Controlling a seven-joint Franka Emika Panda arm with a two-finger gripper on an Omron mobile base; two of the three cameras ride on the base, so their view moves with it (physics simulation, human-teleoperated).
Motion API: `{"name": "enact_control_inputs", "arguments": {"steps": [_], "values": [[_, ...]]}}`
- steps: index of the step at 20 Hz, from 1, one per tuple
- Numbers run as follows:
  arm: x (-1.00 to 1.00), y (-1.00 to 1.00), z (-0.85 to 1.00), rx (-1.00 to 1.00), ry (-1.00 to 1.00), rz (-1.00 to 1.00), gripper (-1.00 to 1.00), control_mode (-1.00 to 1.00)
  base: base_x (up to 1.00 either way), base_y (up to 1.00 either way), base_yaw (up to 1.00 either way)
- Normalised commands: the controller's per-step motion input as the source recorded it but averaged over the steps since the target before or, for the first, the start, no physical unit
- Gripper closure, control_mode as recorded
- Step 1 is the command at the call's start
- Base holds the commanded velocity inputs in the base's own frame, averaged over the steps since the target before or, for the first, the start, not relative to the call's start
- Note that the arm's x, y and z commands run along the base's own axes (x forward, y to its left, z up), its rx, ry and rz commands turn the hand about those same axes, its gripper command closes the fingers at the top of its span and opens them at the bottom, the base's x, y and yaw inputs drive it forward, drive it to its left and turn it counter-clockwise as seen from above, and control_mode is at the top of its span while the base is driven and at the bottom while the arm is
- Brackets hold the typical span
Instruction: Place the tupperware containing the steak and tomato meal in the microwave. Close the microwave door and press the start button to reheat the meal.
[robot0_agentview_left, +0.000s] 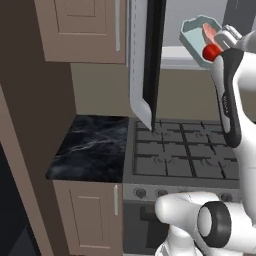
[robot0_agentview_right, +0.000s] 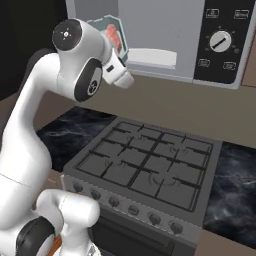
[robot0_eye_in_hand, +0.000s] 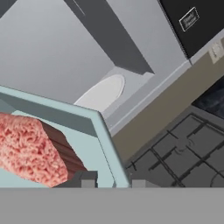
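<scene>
The pincer (robot0_eye_in_hand: 113, 183) is clamped on the rim of the tupperware (robot0_agentview_left: 192, 36), holding it high and tilted in front of the open microwave (robot0_agentview_right: 165, 35). The white arm bends up from its base, elbow raised. In the pale teal tray lie the steak (robot0_eye_in_hand: 30, 151), a coarse pink slab, and the glossy red tomato (robot0_agentview_left: 212, 51). The microwave door (robot0_agentview_left: 146, 60) stands swung open above the gas stove (robot0_agentview_right: 150, 170); a white round plate (robot0_eye_in_hand: 103, 92) lies inside the grey cavity.

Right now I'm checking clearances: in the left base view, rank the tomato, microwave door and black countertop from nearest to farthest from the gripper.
1. tomato, in the tupperware at the gripper.
2. microwave door, open, to its left.
3. black countertop, far below-left.
</scene>
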Motion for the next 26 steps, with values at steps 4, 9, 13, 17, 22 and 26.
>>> {"name": "enact_control_inputs", "arguments": {"steps": [4,9,13,17,22,26], "values": [[0.44,-0.01,0.18,0.0,0.03,0.0,1.0,-1.0,0.0,0.0,0.0],[0.45,-0.02,0.06,0.0,0.07,0.0,1.0,-1.0,0.0,0.0,0.0],[0.47,-0.09,0.0,0.0,0.06,0.0,1.0,-1.0,0.0,0.0,0.0],[0.48,-0.2,0.0,0.0,0.07,0.0,1.0,-1.0,0.0,0.0,0.0],[0.52,-0.18,0.0,0.0,0.09,0.0,1.0,-1.0,0.0,0.0,0.0],[0.62,-0.08,0.0,0.0,0.1,0.0,1.0,-1.0,0.0,0.0,0.0]]}}
